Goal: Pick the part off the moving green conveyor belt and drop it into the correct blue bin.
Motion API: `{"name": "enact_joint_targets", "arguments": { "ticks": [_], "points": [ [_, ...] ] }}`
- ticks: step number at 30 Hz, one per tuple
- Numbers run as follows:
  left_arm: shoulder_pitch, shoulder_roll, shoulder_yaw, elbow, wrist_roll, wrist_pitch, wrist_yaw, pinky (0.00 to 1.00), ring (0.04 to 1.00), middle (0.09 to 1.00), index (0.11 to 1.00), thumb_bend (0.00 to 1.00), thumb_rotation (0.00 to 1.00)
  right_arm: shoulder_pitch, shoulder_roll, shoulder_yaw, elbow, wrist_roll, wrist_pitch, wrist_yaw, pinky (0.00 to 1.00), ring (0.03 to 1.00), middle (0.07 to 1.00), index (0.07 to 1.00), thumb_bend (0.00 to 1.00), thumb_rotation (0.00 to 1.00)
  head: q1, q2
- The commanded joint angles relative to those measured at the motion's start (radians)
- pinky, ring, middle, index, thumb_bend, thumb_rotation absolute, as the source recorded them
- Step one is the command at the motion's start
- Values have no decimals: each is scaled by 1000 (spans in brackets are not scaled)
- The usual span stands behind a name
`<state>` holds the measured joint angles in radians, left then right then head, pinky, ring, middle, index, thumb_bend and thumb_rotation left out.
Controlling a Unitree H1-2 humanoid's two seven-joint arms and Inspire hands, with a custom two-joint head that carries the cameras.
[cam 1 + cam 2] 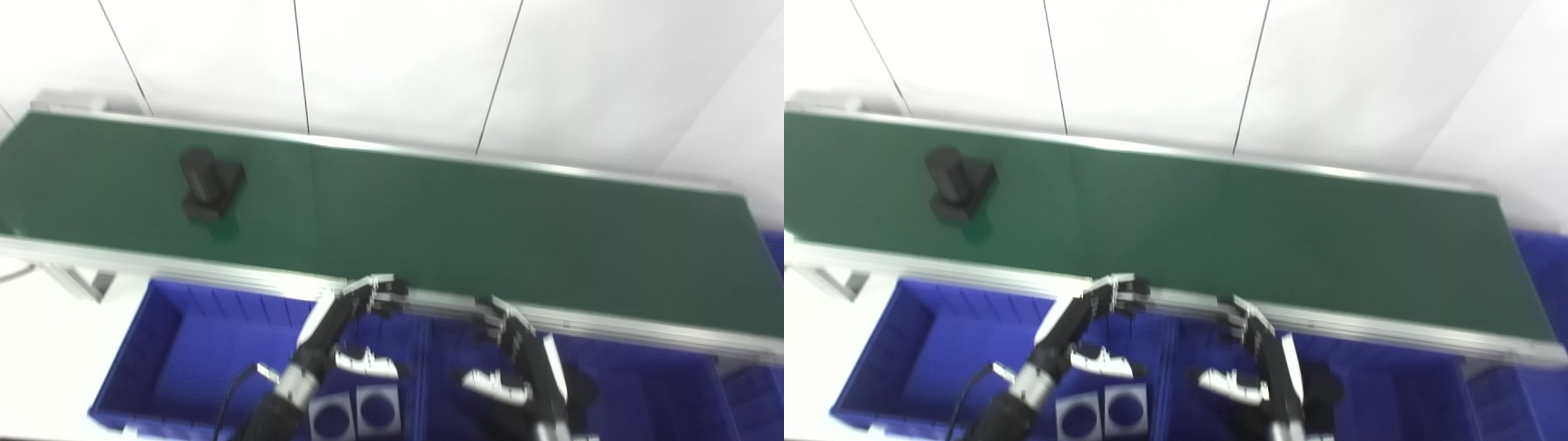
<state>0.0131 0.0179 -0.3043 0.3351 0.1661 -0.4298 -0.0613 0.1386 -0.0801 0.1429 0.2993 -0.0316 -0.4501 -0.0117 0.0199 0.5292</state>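
A black part [210, 184], an upright cylinder on a square base, rides on the green conveyor belt [429, 220] near its left end. Both hands hover low over the blue bins in front of the belt, far from the part. My left hand [352, 321] is open, its fingers reaching up to the belt's near rail and its thumb spread aside. Mirroring it, my right hand [514, 349] is also open, fingers apart with nothing in them. The picture is slightly blurred.
A blue bin [184, 349] sits at the left below the belt, and another blue bin [643, 392] at the right holds a dark object [579, 386]. Two grey square pieces with round holes [355, 413] lie near the left wrist. White wall panels stand behind the belt.
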Motion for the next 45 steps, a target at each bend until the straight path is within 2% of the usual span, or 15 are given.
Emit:
{"name": "enact_joint_targets", "arguments": {
  "ticks": [1,11,25,30,34,38,41,45],
  "points": [
    [-27,7,-18,-5,6,-40,38,603,656,737,746,837,0,-22,1,-8,2,16,-20,14,621,721,830,757,805,141,6,-19],
    [-48,27,-73,40,-4,-40,104,599,654,735,744,839,0,-35,-1,-15,40,22,-20,19,625,721,831,754,805,122,19,-59],
    [-53,39,-104,43,-13,-40,133,613,661,742,750,827,0,-35,4,-35,34,39,-20,49,639,727,834,765,806,111,21,-51],
    [-56,35,-113,47,-8,-40,141,616,661,744,752,825,0,-36,24,-81,-9,85,-20,104,666,733,834,768,838,165,35,-46],
    [-54,28,-115,48,-5,-40,143,618,663,747,752,827,0,-48,57,-141,-76,152,-20,196,666,726,829,766,826,149,62,-44],
    [-60,20,-125,55,19,-40,162,616,664,742,750,829,0,-76,79,-178,-133,197,-20,271,661,734,828,772,820,160,142,-40],
    [-74,10,-139,75,26,-40,184,616,666,743,751,828,0,-112,86,-198,-139,202,-19,304,669,750,835,783,807,170,186,-41],
    [-91,2,-157,105,21,-40,210,608,664,742,742,846,0,-149,98,-224,-124,201,-19,332,666,743,830,777,806,167,178,-43]
  ]
}}
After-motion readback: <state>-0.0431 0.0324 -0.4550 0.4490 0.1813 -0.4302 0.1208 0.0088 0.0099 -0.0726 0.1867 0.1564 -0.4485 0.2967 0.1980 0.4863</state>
